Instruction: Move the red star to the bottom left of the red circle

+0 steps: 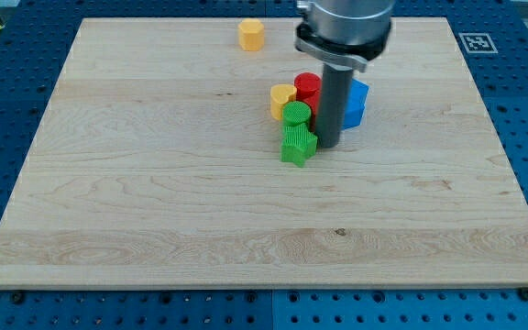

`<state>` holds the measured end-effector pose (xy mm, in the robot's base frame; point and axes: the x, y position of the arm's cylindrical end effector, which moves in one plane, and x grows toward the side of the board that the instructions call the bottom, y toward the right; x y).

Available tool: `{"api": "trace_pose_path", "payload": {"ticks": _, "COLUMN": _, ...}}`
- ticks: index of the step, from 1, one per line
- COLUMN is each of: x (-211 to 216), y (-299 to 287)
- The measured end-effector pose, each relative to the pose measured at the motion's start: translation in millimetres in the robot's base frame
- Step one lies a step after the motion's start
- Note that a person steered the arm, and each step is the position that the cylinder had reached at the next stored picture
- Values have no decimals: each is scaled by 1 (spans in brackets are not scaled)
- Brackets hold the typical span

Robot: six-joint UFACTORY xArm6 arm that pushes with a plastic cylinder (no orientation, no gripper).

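Observation:
A red round block stands in a tight cluster right of the board's middle, near the view's top. I can make out no red star; it may be hidden behind my rod. My tip rests on the board at the cluster's lower right, just right of a green star and close to it. The rod covers the space between the red round block and a blue block.
A yellow heart sits left of the red round block. A green round block sits between the heart and the green star. A yellow hexagon stands alone near the top edge of the wooden board.

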<state>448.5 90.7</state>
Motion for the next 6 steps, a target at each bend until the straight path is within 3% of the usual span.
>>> {"api": "trace_pose_path", "payload": {"ticks": 1, "x": 2, "y": 47}}
{"api": "trace_pose_path", "payload": {"ticks": 3, "x": -45, "y": 54}}
{"api": "trace_pose_path", "payload": {"ticks": 4, "x": -45, "y": 48}}
{"api": "trace_pose_path", "payload": {"ticks": 6, "x": -45, "y": -21}}
